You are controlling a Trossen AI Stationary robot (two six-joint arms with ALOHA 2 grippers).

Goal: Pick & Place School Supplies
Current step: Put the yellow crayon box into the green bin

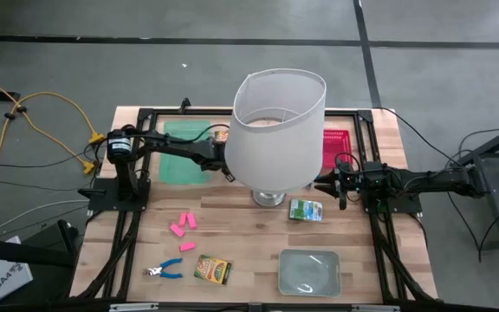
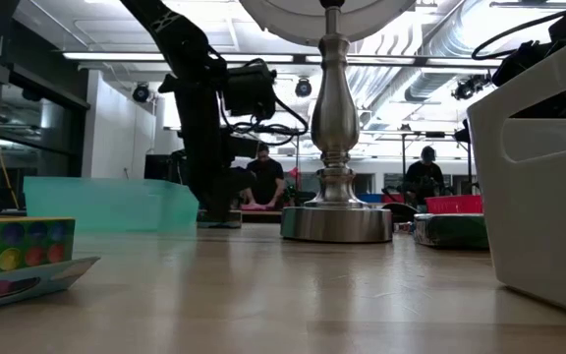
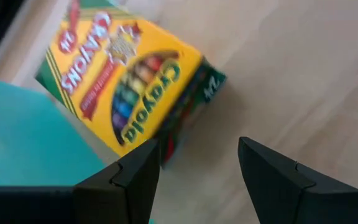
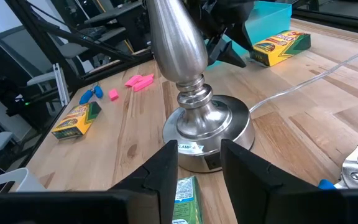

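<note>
Left wrist view | left pincer (image 3: pixel 197 163) hanging open over crayon box (image 3: pixel 126 87) lying on table (image 3: pixel 303 74) beside teal tray (image 3: pixel 23 143) | light, stiff cardboard, probably best gripping across narrow sides | right pincer (image 4: pixel 199 165) waiting open by lamp base (image 4: pixel 207 127)

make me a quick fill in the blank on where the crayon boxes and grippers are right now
1. The left gripper hovers open over a crayon box lying beside the ____ tray.
2. The lamp has a ____ metal base.
3. The pink erasers number ____.
4. The right gripper faces the lamp's ____.

Missing words: green; silver; four; base
</note>
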